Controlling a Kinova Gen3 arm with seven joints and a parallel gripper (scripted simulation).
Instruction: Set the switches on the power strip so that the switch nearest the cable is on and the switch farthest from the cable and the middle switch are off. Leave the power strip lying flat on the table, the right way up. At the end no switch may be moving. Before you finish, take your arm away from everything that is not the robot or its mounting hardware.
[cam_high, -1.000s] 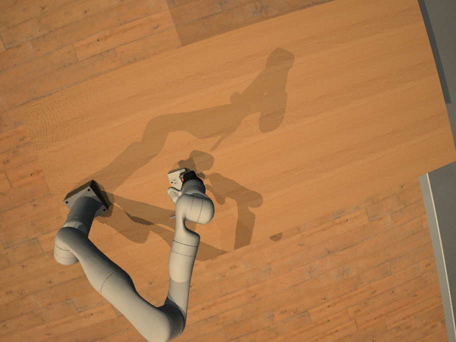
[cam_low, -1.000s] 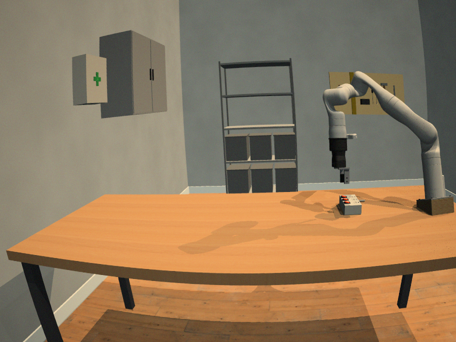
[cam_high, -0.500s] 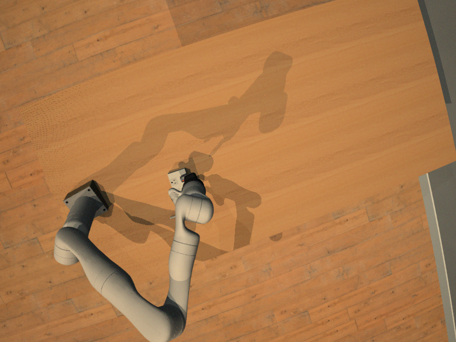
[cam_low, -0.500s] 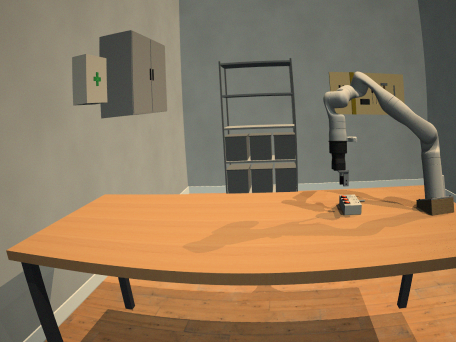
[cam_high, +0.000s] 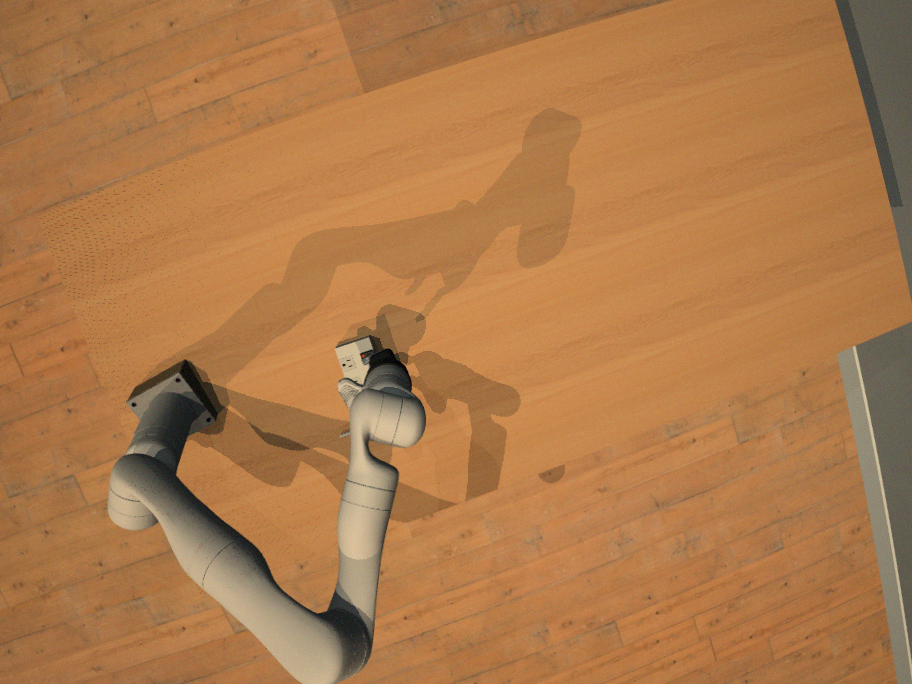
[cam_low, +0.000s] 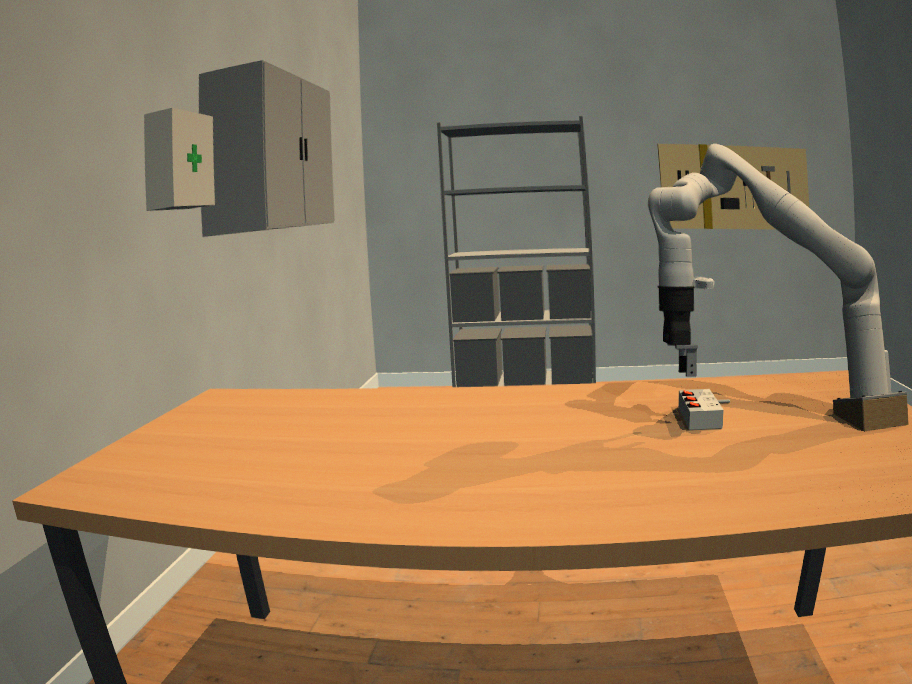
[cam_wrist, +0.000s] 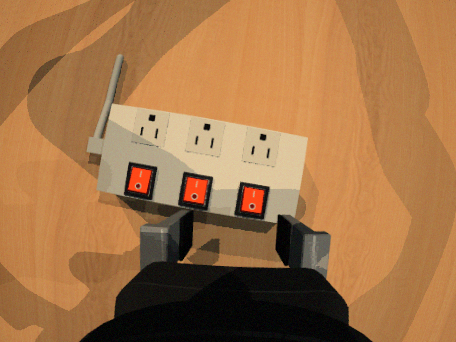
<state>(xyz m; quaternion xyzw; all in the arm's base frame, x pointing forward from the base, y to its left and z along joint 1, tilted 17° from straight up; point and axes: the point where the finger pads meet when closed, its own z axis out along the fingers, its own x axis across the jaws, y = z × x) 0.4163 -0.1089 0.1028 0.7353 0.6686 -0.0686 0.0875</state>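
Observation:
A beige power strip (cam_wrist: 207, 157) (cam_low: 701, 410) (cam_high: 355, 357) lies flat on the table, right way up, with three sockets and three red rocker switches. Its grey cable stub (cam_wrist: 110, 97) leaves the left end in the wrist view. The switch nearest the cable (cam_wrist: 140, 181), the middle switch (cam_wrist: 196, 190) and the farthest switch (cam_wrist: 252, 199) sit in a row along the strip's near edge. My gripper (cam_wrist: 234, 230) (cam_low: 689, 360) is open and empty. It hangs a little above the strip, fingers straddling the middle and farthest switches' side.
The arm's base (cam_low: 870, 410) (cam_high: 173, 390) is mounted on the table (cam_low: 368, 456) near the strip. A shelf unit (cam_low: 519, 257) and wall cabinets (cam_low: 265, 147) stand beyond the table.

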